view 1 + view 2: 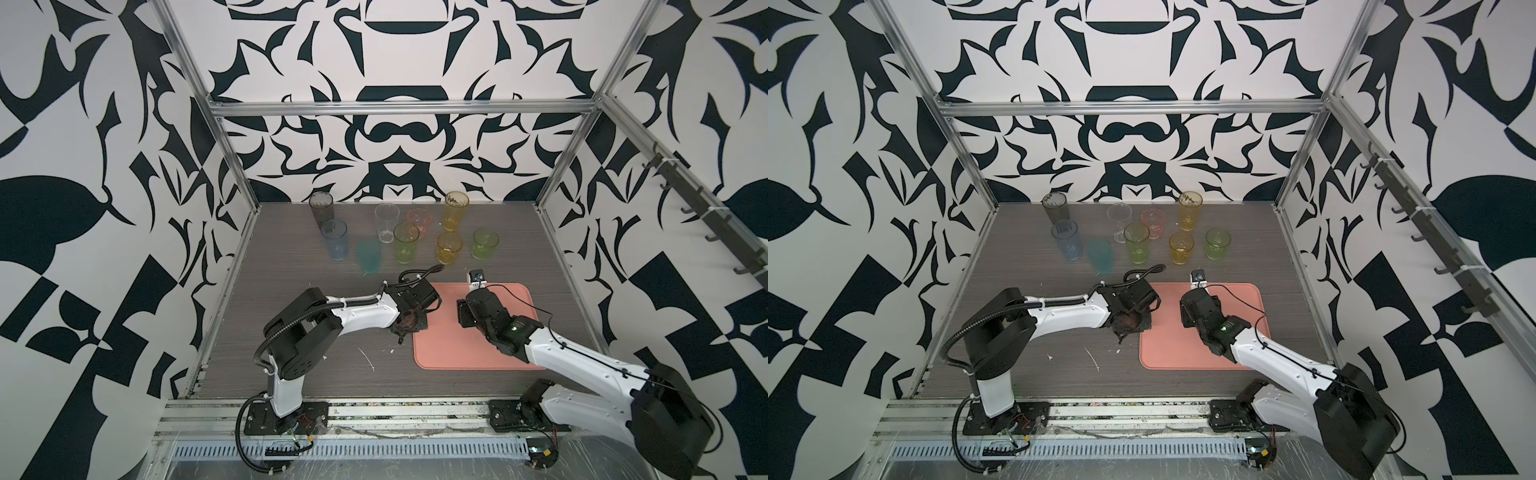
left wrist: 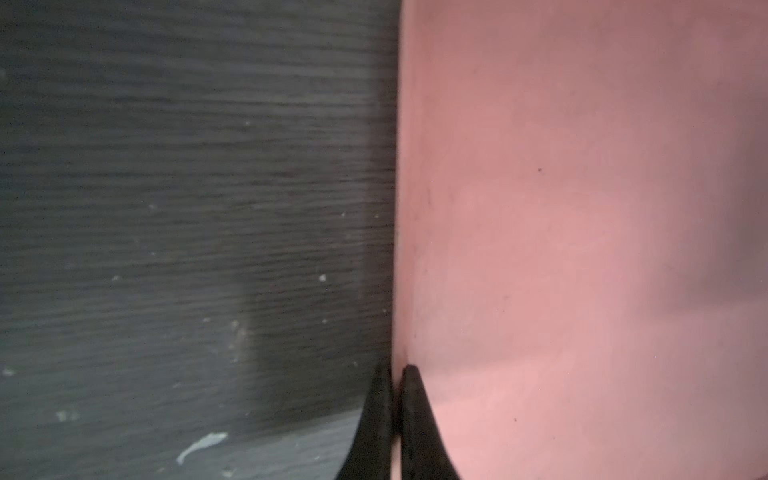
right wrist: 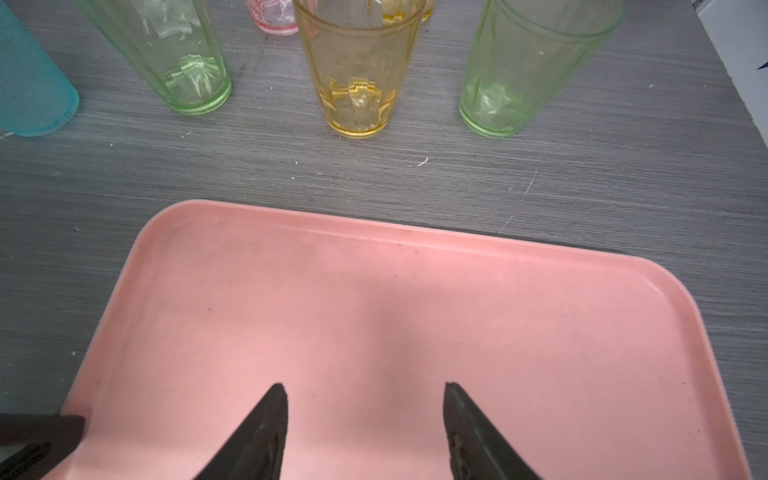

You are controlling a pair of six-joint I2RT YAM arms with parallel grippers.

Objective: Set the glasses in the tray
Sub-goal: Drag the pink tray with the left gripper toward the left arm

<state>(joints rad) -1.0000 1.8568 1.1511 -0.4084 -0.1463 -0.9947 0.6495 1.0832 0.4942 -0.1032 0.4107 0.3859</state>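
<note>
Table (image 1: 291, 299): grey wood-grain top; both arms mounted along its near edge. L arm (image 1: 361, 313) stretches right to the tray's left edge; R arm (image 1: 582, 359) comes in from near right, wrist over the tray.

Tray (image 1: 449, 351): salmon pink, flat, low rim, rounded corners; lies on table right of centre, nearer than the glasses.

Glasses (image 1: 406, 249): nine, all on the table top beyond the tray's far edge, apart from it; none on the tray.
- far row, l to r: grey glass (image 1: 321, 208); clear glass (image 1: 386, 222); pink glass (image 1: 419, 220); tall amber glass (image 1: 456, 210)
- nearer row, l to r: blue glass (image 1: 335, 241); teal glass (image 1: 368, 255) (frosted, outline soft in both top views); left green glass (image 3: 166, 54); short amber glass (image 3: 357, 75); right green glass (image 3: 536, 70)

R gripper (image 3: 363, 388): fingers (image 3: 266, 428) spread wide, nothing btwn them; hovers over tray floor, facing the short amber glass.

L gripper (image 2: 397, 372): fingers (image 2: 415, 415) pressed together; tips right at tray's left rim, one on table side, one on tray side; the rim is pinched between them.

White flecks (image 1: 368, 358): on table, left of tray.
</note>
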